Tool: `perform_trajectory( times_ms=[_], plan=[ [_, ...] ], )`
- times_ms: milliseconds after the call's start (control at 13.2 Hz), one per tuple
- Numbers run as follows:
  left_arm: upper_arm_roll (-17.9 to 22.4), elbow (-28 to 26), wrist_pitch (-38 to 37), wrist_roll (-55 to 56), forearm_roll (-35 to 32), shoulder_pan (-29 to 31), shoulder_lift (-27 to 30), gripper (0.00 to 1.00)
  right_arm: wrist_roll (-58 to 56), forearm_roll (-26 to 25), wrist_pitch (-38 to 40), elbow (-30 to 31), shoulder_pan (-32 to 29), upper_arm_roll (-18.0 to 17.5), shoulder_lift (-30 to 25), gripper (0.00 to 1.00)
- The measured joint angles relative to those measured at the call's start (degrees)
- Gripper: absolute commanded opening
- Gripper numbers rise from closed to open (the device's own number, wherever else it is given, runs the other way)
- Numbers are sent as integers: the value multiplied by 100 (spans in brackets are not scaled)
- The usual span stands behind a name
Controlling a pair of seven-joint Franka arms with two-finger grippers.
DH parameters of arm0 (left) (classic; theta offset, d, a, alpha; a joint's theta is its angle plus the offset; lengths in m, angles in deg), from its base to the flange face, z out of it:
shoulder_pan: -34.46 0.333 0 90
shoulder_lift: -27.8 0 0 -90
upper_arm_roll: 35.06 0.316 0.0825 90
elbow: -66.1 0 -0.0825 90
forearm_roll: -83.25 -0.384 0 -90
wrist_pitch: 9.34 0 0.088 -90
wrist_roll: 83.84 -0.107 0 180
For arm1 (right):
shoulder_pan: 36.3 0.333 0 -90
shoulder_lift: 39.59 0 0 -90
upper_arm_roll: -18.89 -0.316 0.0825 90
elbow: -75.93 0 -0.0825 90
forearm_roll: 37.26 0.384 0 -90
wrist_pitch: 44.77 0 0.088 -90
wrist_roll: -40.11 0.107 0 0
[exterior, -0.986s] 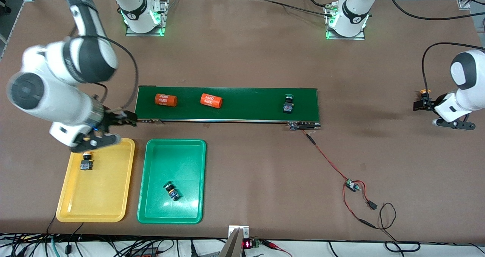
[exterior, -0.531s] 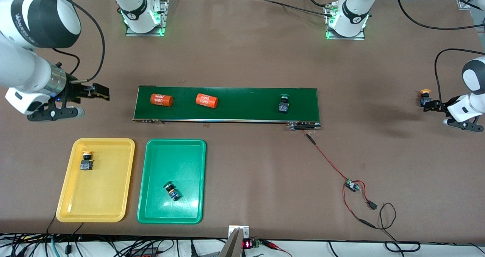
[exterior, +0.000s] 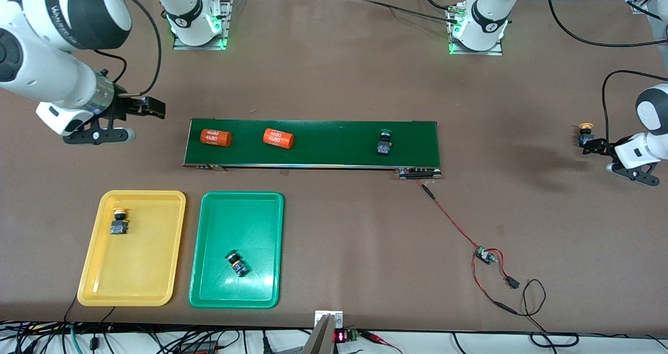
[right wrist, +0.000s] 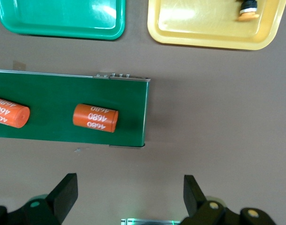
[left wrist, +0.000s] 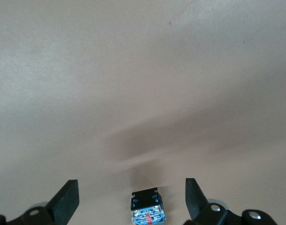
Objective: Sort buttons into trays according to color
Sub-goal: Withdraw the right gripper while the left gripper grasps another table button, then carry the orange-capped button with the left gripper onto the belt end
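Observation:
One yellow-capped button (exterior: 119,222) sits in the yellow tray (exterior: 135,270). A green-capped button (exterior: 236,263) lies tipped in the green tray (exterior: 250,218). Another green-capped button (exterior: 384,142) rides on the conveyor. A second yellow-capped button (exterior: 585,130) rests on the bare table at the left arm's end. My left gripper (exterior: 589,145) is low over it and open, its body (left wrist: 147,208) between the spread fingers (left wrist: 65,201), untouched. My right gripper (exterior: 151,108) hangs open and empty over bare table by the conveyor's end, also shown in the right wrist view (right wrist: 129,185).
The dark-green conveyor belt (exterior: 334,142) crosses the middle of the table and carries two orange "4680" cylinders (exterior: 216,137) (exterior: 278,138). A red wire runs from the belt's end to a small circuit board (exterior: 485,255) nearer the front camera.
My right arm rose from over the yellow tray and swung to the table beside the conveyor's end. The belt's cylinders and green button drifted toward the right arm's end. My left arm shifted slightly.

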Motion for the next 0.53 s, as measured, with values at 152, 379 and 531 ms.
perform_trajectory(
  times_ms=[152,379,531],
  plan=[
    [0,0,-16,-155,0,146,-53,100,66,0,-119,103,-1,-101,-80,100],
    [0,-5,-259,-300,0,391,-107,100,109,0,-150,114,-6,-119,-85,100],
    [0,-74,-341,-333,0,463,-129,100,133,1,-155,113,-9,-119,-85,100]
  ],
)
